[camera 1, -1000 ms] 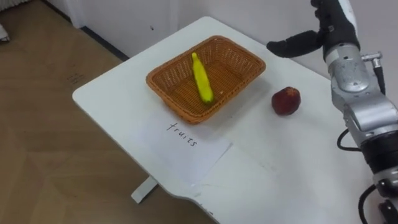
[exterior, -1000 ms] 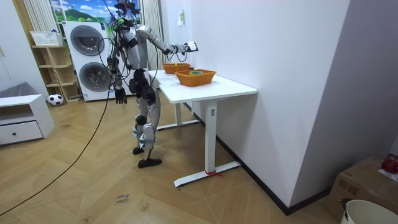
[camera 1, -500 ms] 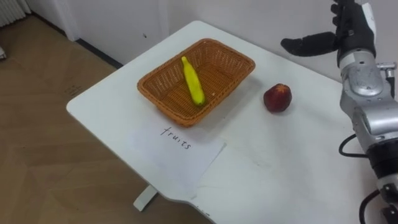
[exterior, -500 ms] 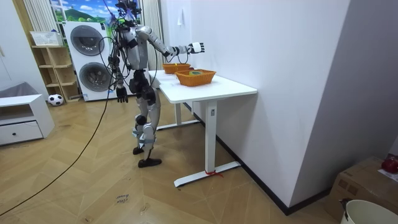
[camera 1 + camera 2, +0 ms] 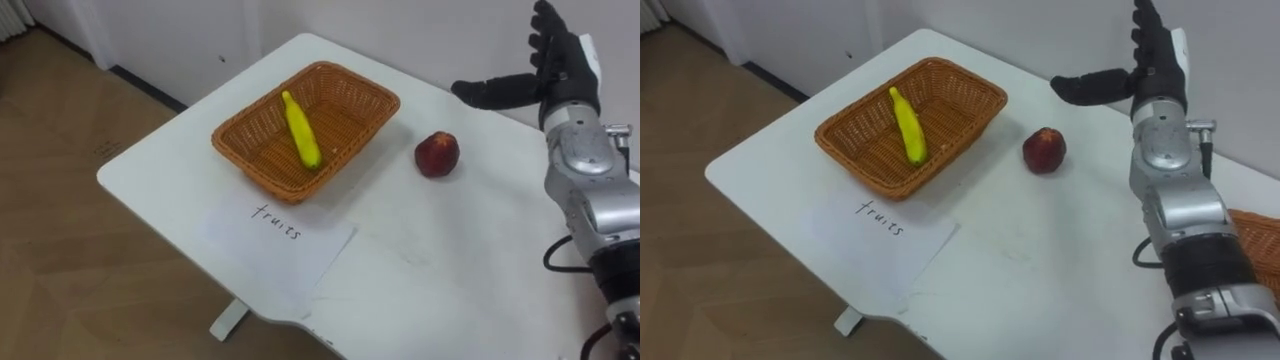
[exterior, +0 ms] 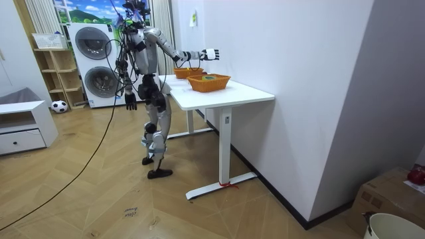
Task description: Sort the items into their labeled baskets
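Observation:
A wicker basket stands on the white table with a yellow banana lying in it. A sheet of paper marked for fruit lies in front of the basket. To the basket's right a red apple rests on the tabletop. My right hand hovers open above the table, beyond and right of the apple, touching nothing. My left hand hangs at my side in the room view.
A second wicker basket shows at the right edge of the table. The wall runs close behind the table. I stand at the table's end, at the room view's left, with washing machines behind me.
My right hand has reached a little farther out over the table and its fingers now point about level, toward the wall. The eye view has shifted slightly; the apple, banana and basket stay put.

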